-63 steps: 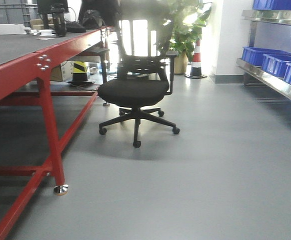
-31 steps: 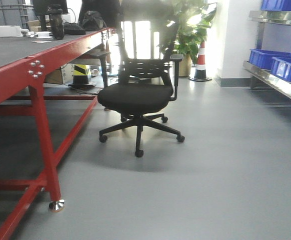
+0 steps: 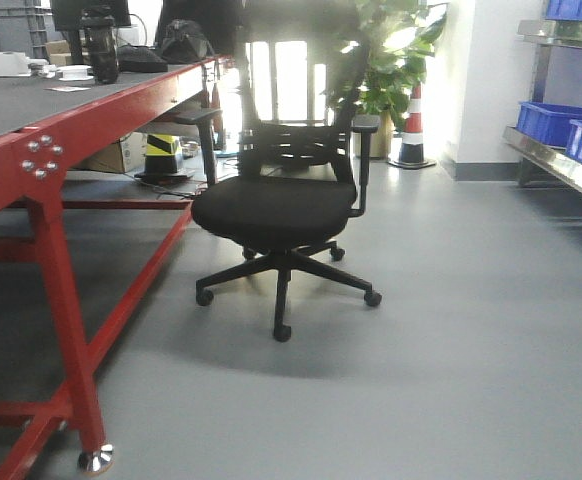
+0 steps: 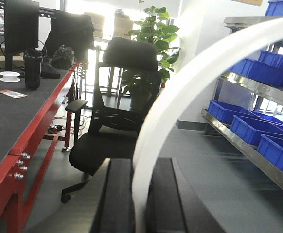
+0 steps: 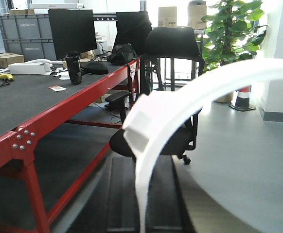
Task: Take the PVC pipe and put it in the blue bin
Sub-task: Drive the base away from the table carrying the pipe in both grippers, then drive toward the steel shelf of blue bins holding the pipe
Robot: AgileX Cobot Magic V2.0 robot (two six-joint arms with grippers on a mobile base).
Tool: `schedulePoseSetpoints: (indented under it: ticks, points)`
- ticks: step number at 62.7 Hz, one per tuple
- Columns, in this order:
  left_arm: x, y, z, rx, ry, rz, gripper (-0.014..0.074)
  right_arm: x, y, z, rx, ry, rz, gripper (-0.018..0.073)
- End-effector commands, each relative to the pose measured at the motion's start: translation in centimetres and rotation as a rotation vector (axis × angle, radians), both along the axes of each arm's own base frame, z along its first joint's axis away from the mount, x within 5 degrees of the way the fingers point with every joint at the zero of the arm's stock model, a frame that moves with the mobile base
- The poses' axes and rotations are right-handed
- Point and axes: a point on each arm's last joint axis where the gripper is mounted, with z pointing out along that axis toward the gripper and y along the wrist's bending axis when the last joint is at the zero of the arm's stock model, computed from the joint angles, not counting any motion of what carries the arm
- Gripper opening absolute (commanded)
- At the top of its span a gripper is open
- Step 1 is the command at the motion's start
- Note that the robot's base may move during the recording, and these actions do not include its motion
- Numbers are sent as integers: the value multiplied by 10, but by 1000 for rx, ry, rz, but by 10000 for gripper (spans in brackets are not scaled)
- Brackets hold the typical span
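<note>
In the left wrist view a white curved PVC pipe (image 4: 190,82) rises from between the two black fingers and arcs up to the right. My left gripper (image 4: 140,167) is shut on it. In the right wrist view a white curved pipe (image 5: 180,97) with a squared block end rises from the jaws and arcs right. My right gripper (image 5: 141,162) is shut on it. I cannot tell whether both hold one piece. Blue bins (image 4: 243,126) sit on a metal shelf at the right and also show in the front view (image 3: 551,120). Neither gripper shows in the front view.
A black office chair (image 3: 276,205) stands on the grey floor straight ahead. A red-framed table (image 3: 41,160) with a dark top runs along the left, with a monitor and a black flask on it. A traffic cone (image 3: 412,125) and a plant stand at the back.
The front view has advanced: the chair and the red table leg are nearer and larger. The blue bins have slid toward the right edge.
</note>
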Motion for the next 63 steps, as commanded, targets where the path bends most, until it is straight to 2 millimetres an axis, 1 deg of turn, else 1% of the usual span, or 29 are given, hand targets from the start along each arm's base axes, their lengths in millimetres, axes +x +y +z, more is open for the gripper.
schedulePoseSetpoints:
  ticks: [1,63]
  points:
    - [-2,0,3,-4,-31,-3,-111,-1,0,3,-6,-27,-2,-168]
    - [-2,0,3,-4,-31,-3,-111,-1,0,3,-6,-27,-2,-168]
